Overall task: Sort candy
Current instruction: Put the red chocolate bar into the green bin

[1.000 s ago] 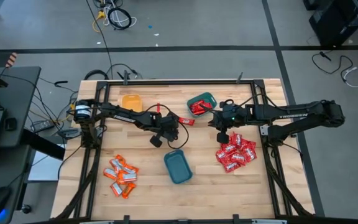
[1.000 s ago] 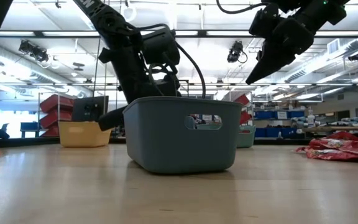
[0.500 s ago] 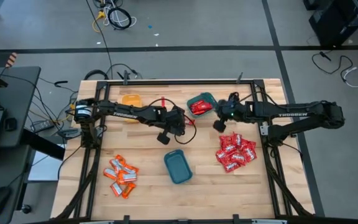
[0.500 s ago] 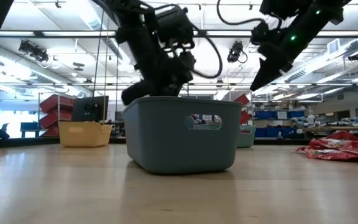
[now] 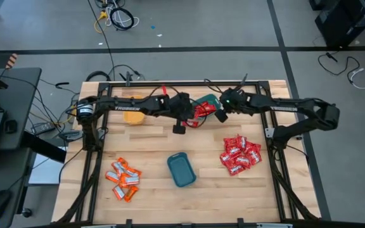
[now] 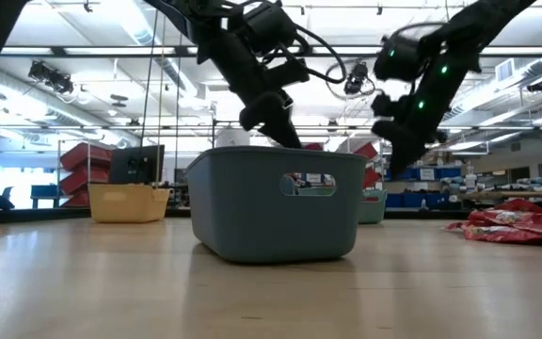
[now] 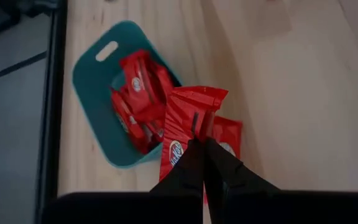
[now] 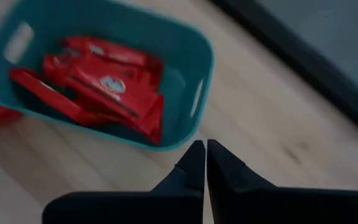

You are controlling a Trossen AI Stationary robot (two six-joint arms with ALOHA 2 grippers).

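Pinching red bar (image 7: 188,118), left hand (image 7: 202,144)

the high view looks straight down from well above, taking in the whole desk (image 5: 151,196) and the floor around it. the low view sits at desk-top height, close behind an empty teal bin (image 6: 276,202), facing level into the room. each wrist view looks down past its own fingers – both share the teal bin of red packets (image 7: 101,81) (image 8: 197,81), close up.
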